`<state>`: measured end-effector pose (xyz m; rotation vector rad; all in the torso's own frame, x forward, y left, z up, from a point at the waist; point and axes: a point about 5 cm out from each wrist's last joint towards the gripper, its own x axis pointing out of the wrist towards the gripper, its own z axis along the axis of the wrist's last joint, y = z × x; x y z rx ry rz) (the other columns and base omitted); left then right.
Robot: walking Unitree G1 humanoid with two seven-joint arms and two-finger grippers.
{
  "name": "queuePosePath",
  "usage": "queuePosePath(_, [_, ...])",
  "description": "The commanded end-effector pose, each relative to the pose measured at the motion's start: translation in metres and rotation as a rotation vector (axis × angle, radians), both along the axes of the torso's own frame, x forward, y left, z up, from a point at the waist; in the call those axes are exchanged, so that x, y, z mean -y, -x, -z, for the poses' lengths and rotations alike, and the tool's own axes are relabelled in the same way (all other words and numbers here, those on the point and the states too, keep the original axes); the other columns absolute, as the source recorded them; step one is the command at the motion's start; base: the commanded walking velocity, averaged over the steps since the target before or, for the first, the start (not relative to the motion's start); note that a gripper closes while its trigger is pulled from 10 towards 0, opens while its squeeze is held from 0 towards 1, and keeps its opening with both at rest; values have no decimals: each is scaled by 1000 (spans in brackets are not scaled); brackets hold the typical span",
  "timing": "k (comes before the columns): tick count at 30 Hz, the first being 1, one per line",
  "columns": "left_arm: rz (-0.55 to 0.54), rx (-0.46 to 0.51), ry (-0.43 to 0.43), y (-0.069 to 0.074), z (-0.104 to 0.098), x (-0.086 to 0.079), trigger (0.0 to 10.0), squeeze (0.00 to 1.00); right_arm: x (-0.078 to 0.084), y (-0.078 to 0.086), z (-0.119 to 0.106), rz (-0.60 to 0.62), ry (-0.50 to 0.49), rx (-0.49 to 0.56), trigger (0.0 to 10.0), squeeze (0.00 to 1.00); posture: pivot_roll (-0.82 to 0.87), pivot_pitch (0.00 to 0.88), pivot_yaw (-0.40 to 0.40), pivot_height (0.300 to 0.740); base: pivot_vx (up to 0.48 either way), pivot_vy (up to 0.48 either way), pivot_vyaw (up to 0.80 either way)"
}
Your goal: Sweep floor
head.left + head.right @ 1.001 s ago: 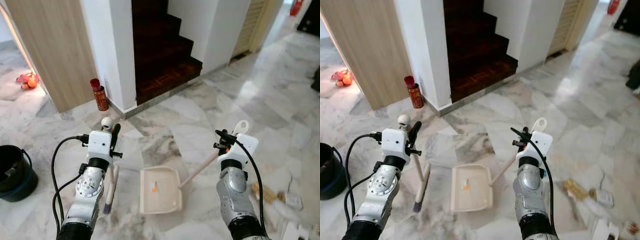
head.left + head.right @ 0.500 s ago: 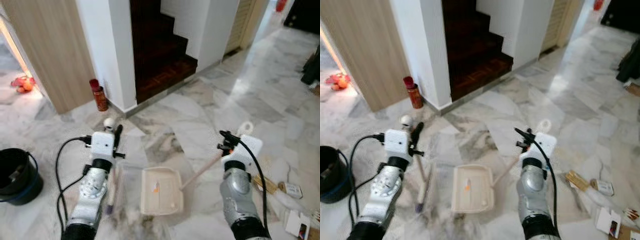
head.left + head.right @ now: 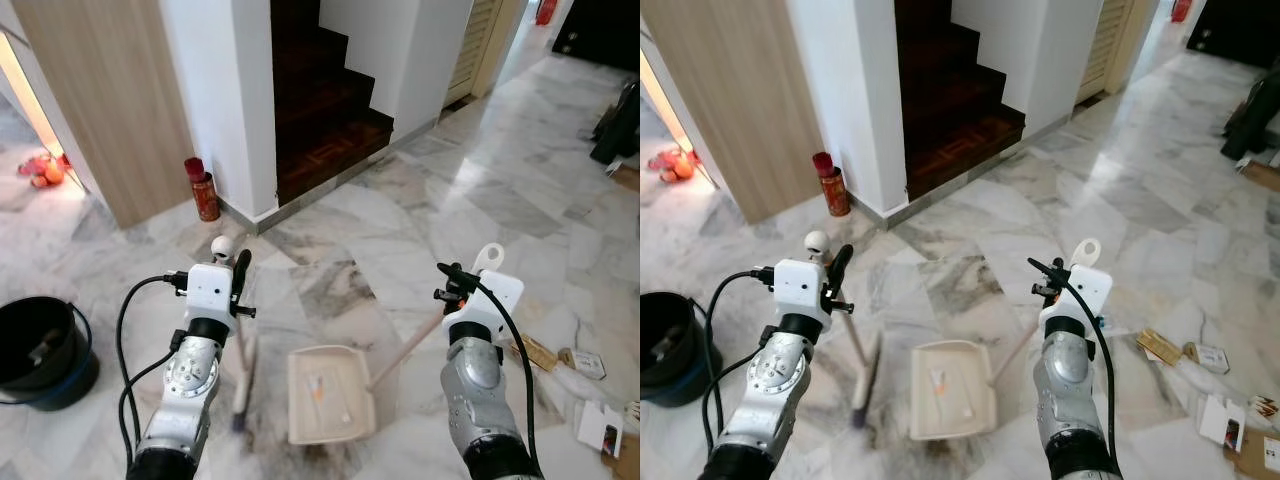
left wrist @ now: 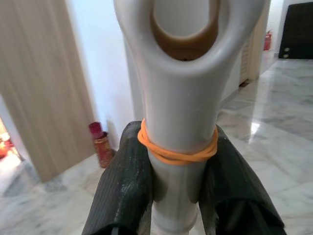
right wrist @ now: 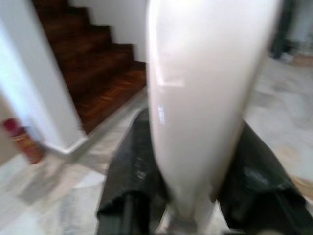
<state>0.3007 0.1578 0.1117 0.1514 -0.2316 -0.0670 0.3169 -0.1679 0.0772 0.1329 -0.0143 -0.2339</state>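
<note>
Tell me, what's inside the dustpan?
Inside the cream dustpan lie a small orange scrap and a pale bit. Anything tucked against its back wall is too small to make out.

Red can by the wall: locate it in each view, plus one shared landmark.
Left eye view: red can upper left, on the floor against the white wall corner.
Right eye view: upper left, same spot.
Left wrist view: beyond the brush handle, at the wall's foot.
Right wrist view: blurred, beyond the dustpan handle.
Shared landmark: white wall corner.
</note>
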Motion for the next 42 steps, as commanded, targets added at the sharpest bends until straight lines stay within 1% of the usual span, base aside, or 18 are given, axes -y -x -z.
queuePosePath(1, [7, 48, -21, -3, -11, 2, 10000, 0, 3, -5, -15, 12, -16, 69, 10000, 0, 95, 0, -41, 740, 0, 296, 0])
queuePosePath(6, [10, 47, -22, -2, -11, 2, 10000, 0, 0, -5, -14, 4, -19, 68, 10000, 0, 95, 0, -40, 740, 0, 295, 0])
queuePosePath(42, [37, 45, -34, -4, -12, 4, 10000, 0, -4, -6, -14, -12, -23, 67, 10000, 0, 98, 0, -30, 740, 0, 295, 0])
